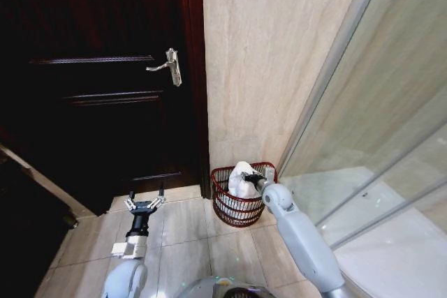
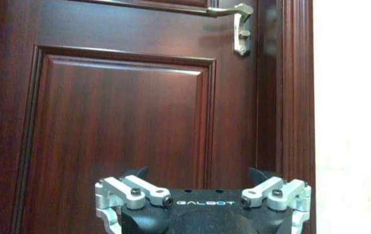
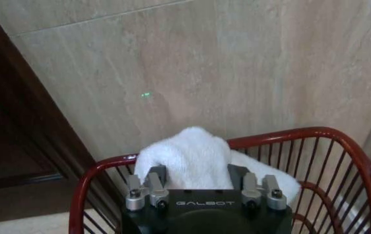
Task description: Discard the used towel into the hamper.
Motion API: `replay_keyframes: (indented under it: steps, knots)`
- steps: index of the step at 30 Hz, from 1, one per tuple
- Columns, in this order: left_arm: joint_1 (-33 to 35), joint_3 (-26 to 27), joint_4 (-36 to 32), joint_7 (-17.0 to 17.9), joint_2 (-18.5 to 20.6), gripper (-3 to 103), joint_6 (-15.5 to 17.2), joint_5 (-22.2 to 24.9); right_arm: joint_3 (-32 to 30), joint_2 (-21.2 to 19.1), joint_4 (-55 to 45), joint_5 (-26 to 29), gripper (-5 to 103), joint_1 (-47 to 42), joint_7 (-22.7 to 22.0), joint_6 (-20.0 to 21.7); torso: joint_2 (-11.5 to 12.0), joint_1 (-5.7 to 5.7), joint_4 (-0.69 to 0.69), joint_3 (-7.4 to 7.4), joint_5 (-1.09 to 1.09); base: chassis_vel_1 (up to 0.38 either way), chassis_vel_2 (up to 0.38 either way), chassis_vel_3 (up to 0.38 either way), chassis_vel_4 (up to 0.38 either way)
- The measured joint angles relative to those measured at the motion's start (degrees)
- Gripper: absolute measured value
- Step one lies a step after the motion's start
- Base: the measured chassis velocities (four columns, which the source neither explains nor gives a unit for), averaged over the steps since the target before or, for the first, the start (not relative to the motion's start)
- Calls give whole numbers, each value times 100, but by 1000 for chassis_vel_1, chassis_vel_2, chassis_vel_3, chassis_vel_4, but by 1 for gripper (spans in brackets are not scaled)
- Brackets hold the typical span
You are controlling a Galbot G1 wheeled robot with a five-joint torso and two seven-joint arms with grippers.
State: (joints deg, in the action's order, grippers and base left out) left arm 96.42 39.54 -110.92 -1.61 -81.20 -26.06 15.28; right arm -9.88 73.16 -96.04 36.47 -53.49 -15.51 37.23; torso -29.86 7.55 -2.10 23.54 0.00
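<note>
Right gripper [image 3: 197, 181] (marked "GALBOT"), jaws releasing the white towel [image 3: 192, 158] in the red wire hamper [image 1: 241, 204] at the wall's foot beside the door [image 1: 98, 82]. Left gripper [image 1: 144, 202], jaws spread, faces the door.

Grey arms, each black gripper [image 3: 198, 183] bearing silver screws and GALBOT lettering.

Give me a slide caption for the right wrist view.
Right tool releases a white terry towel in the round red wire hamper beside the beige tiled wall.
</note>
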Motion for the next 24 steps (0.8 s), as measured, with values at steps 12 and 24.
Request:
replay_keyframes:
  steps: [12,24]
  knots:
    - [-55,-55,-58,-43,-33,100,66,-3,-76,-103,-191,34,100,-165,-63,-76,0,0,0,0,0,0,0,0,0]
    - [-5,-47,-106,57,-97,100,106,6,-365,-73,-1034,-368,100,-802,110,-1406,0,0,0,0,0,0,0,0,0]
